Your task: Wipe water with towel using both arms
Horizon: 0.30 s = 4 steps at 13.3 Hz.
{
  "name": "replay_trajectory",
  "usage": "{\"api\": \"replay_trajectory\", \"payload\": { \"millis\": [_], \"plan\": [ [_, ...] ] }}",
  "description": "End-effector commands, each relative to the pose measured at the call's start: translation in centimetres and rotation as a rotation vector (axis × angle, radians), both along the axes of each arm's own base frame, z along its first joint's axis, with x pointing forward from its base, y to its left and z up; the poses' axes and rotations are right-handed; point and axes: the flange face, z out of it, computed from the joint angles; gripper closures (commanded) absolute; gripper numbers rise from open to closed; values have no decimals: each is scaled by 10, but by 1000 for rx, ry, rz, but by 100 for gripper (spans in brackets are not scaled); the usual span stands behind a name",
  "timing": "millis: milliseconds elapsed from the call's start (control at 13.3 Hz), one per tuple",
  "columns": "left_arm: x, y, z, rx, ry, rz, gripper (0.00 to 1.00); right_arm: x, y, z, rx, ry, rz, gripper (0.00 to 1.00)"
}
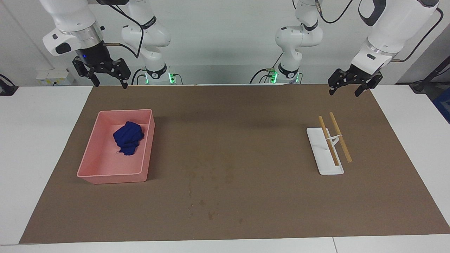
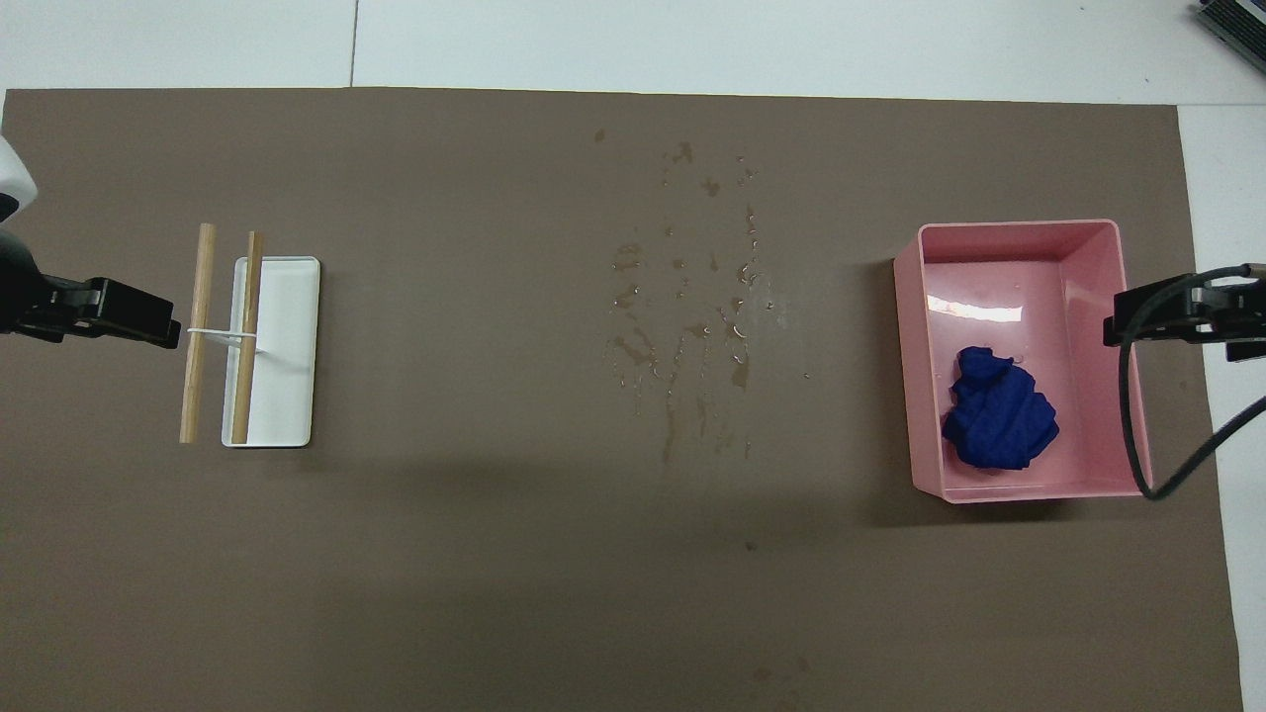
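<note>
A crumpled dark blue towel (image 1: pixel 128 137) lies in a pink tray (image 1: pixel 105 175), toward the right arm's end of the table; it also shows in the overhead view (image 2: pixel 999 407). Spilled water drops (image 2: pixel 692 316) spread over the middle of the brown mat, faint in the facing view (image 1: pixel 207 175). My right gripper (image 1: pixel 109 83) hangs open and empty in the air over the mat's edge by the tray; its tip shows in the overhead view (image 2: pixel 1157 316). My left gripper (image 1: pixel 345 92) hangs open and empty over the mat's other end, and also shows in the overhead view (image 2: pixel 129 314).
A white stand (image 1: pixel 325 165) carrying two wooden rods (image 1: pixel 340 137) sits toward the left arm's end of the table, also visible in the overhead view (image 2: pixel 287 396). The brown mat (image 1: pixel 246 218) covers most of the white table.
</note>
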Motion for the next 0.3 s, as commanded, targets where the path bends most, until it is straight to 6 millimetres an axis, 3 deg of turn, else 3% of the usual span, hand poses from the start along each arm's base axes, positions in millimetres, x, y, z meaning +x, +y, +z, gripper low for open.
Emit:
{"api": "replay_trajectory", "payload": {
  "millis": [0,225],
  "plan": [
    [-9,2,1,-12,7,-3,0,2,0,-1,-9,11,-16,0],
    [-9,2,1,-12,7,-5,0,0,-5,-6,-9,22,-17,0]
  ]
}}
